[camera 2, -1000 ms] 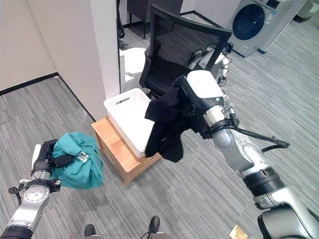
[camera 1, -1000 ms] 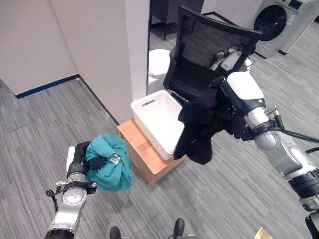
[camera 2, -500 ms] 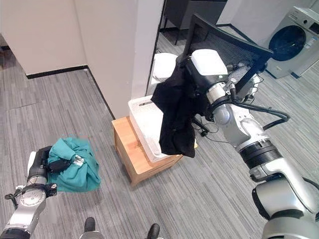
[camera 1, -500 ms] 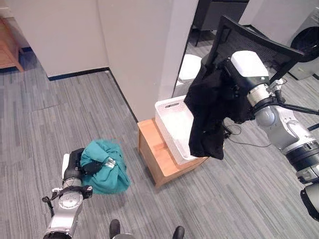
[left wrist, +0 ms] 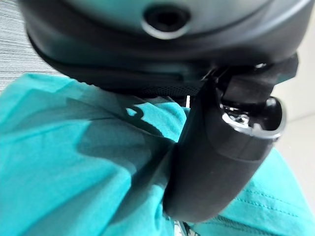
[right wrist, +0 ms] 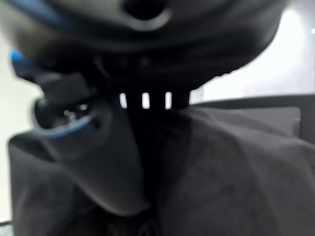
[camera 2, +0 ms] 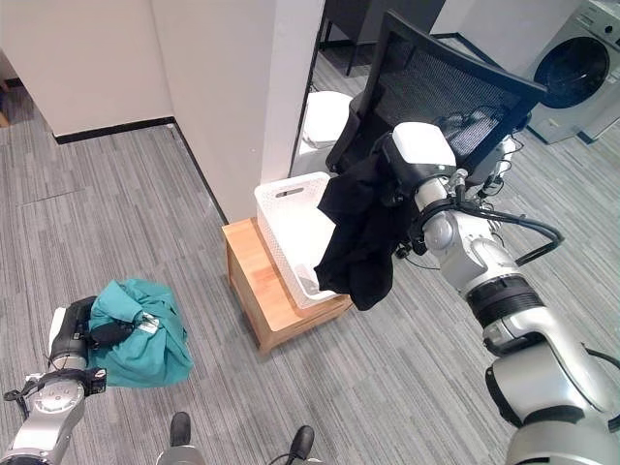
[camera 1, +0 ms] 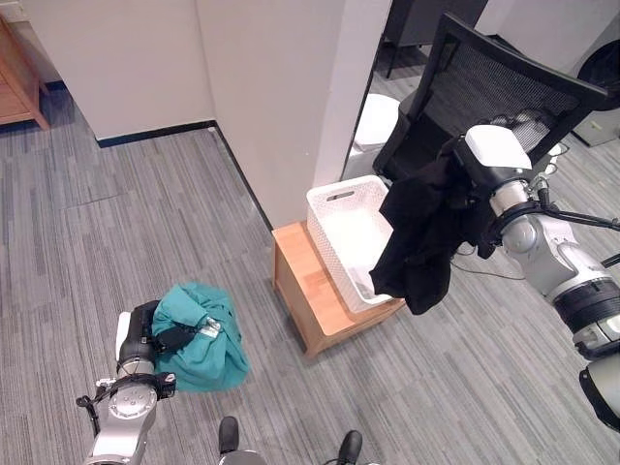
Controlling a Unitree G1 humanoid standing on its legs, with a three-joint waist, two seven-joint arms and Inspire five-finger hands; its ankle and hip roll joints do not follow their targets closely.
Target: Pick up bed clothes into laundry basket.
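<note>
the white laundry basket [camera 1: 349, 229] sits on a low wooden stool [camera 1: 312, 300] beside a white pillar [camera 1: 291, 87], and everything here is best placed from that basket. the right hand [camera 2: 395, 179] is raised just beside the basket's far right edge, on the side of a black mesh chair [camera 1: 489, 87], with a black garment [camera 1: 418, 242] bunched in it; its own wrist view shows the thumb [right wrist: 93, 152] pressed into dark cloth [right wrist: 236, 167], so the hand looks clenched on the garment, though the fingers themselves are buried in the fabric. the garment hangs long and vertical from the hand, its lower end drooping past the basket's right rim and over the stool's corner rather than into the opening. so the basket's mouth lies to the left of and below the right hand, and the cloth's long axis runs straight down; judging by that, the hand would need to carry further over the opening before letting go, or the tail may slide down outside the rim. the left hand [camera 1: 147, 329] is low and well apart from the basket, off to its near left over the grey floor [camera 1: 116, 223], grasping a teal garment [camera 1: 199, 329]; the left wrist view shows its thumb [left wrist: 221, 152] clamped down on teal cloth [left wrist: 64, 167]. the right hand is far the nearer of the two to the basket.
</note>
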